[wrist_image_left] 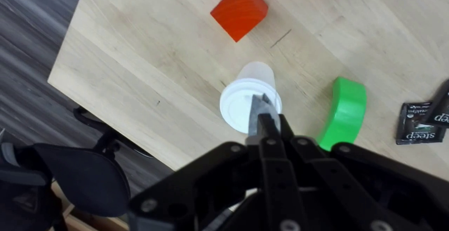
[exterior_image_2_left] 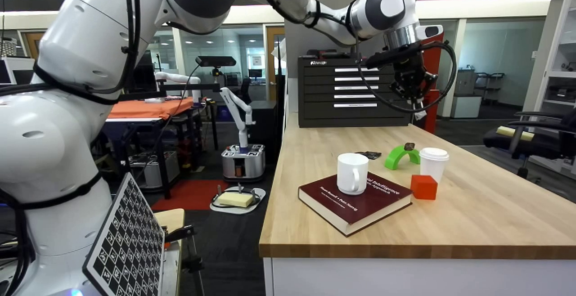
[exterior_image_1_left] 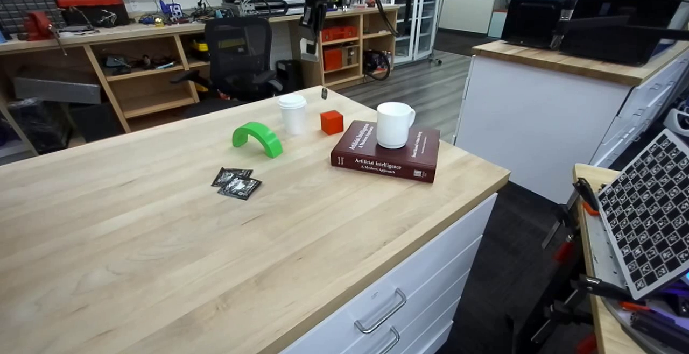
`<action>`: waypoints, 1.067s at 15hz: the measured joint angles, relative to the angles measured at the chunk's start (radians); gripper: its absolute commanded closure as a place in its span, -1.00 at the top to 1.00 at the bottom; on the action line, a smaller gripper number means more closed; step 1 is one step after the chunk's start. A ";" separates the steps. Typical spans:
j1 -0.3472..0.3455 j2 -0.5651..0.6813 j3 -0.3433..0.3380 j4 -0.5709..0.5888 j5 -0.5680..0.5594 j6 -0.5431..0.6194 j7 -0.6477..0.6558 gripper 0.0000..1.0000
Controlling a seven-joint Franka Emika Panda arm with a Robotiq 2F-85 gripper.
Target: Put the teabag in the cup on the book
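Observation:
My gripper is shut on the teabag, a small whitish lump sticking out of the fingertips. In the wrist view they are above the lidded white cup. In both exterior views the gripper is high over the table's far part, with the teabag below it. The cup, a white mug with a handle, stands upright on the dark red book. The cup is out of the wrist view. A small dark tag appears below the gripper; no string is discernible.
The smaller lidded white cup stands beside a red-orange cube and a green arch. Black packets lie in front of the arch. A black tool chest stands at the table's back. The book lies near a table corner.

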 measured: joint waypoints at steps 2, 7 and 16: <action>-0.002 -0.025 0.002 -0.051 -0.012 -0.001 0.047 -0.96; 0.000 -0.111 0.018 -0.178 -0.021 -0.005 0.145 -0.94; -0.009 -0.245 0.006 -0.386 -0.025 -0.081 0.255 -0.96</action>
